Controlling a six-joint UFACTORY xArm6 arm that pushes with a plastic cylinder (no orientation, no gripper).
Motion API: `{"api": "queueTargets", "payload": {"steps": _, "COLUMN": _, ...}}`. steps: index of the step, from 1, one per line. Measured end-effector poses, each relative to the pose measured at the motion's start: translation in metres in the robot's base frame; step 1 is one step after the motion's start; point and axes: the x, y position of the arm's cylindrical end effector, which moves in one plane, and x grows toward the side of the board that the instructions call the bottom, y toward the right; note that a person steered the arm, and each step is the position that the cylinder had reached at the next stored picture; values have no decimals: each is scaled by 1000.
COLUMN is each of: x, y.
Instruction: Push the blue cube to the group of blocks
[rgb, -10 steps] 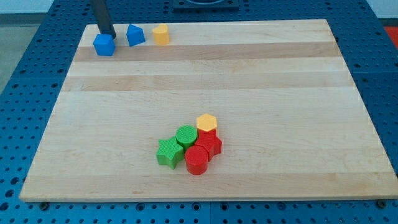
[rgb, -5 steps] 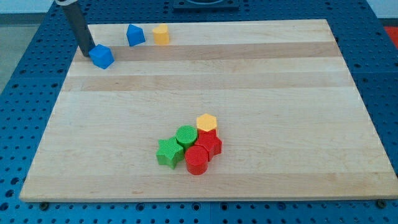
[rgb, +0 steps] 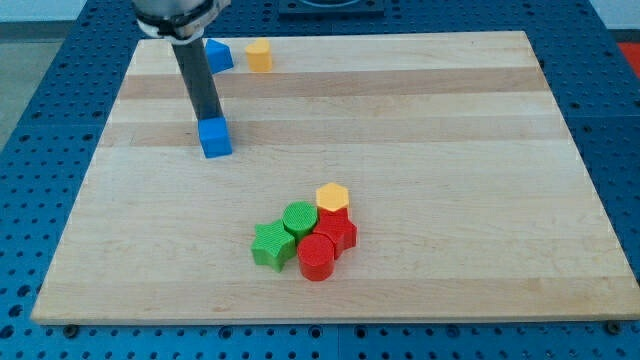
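Observation:
The blue cube (rgb: 215, 138) sits on the wooden board (rgb: 450, 130), left of centre. My tip (rgb: 207, 123) touches the cube's upper edge, just above it in the view. The group of blocks lies lower, towards the middle: a yellow hexagon (rgb: 332, 196), a green cylinder (rgb: 299, 217), a green star (rgb: 271, 244), a red star and a red cylinder (rgb: 316, 257), all touching. The cube is well apart from the group, up and to the left of it.
A second blue block (rgb: 219, 54), partly hidden behind the rod, and a yellow block (rgb: 259, 55) stand near the board's top edge at the left. Blue perforated table surrounds the board.
The blue cube has been pushed from the top left corner down and to the right towards the group. My tip moved with it, staying against its upper side.

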Motion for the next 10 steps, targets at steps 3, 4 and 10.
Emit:
{"api": "queueTargets", "payload": {"steps": 3, "x": 92, "y": 3}}
{"api": "queueTargets", "payload": {"steps": 4, "x": 121, "y": 3}}
{"api": "queueTargets", "payload": {"steps": 10, "x": 102, "y": 31}}
